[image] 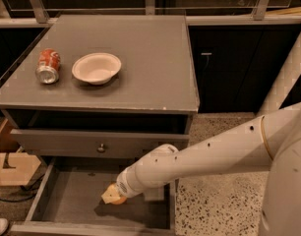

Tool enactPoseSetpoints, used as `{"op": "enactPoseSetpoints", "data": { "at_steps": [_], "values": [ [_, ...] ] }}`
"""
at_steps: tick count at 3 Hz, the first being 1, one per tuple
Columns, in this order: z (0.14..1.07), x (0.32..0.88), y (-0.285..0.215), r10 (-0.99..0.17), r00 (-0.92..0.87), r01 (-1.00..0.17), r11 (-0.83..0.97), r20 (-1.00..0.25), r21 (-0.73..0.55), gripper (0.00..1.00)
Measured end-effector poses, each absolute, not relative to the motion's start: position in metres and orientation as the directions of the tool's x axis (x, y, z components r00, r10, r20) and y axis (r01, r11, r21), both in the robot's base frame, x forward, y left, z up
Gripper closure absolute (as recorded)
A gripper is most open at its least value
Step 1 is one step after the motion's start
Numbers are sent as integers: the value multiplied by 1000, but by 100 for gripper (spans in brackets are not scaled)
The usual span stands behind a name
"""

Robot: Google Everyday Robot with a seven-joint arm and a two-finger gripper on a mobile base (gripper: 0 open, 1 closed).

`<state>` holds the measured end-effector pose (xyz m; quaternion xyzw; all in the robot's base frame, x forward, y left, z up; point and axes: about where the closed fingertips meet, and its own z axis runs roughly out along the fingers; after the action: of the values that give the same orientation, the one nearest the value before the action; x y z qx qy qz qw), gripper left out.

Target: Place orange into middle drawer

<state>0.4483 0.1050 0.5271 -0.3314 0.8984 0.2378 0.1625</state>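
The orange [119, 200] is mostly hidden; only a small orange patch shows under the cream fingertips of my gripper [111, 194]. The gripper is shut on it, low inside the open middle drawer [74, 200], right of the floor's centre. My white arm reaches down into the drawer from the right. I cannot tell whether the orange touches the drawer floor.
Above the open drawer is a grey drawer front with a round metal knob [101, 148]. On the cabinet top [150, 58] lie a red soda can [47, 66] on its side and a white bowl [96, 68]. A wooden box [13, 168] stands at the left.
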Motion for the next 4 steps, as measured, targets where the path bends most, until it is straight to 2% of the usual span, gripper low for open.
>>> {"op": "enactPoseSetpoints", "data": {
  "at_steps": [1,2,4],
  "values": [
    [513,462,108,-467,-753,-638,688,-464,344,100],
    [513,462,108,-466,-753,-638,688,-464,344,100],
    [477,457,120,-406,-813,-566,721,-418,400,100]
  ]
}}
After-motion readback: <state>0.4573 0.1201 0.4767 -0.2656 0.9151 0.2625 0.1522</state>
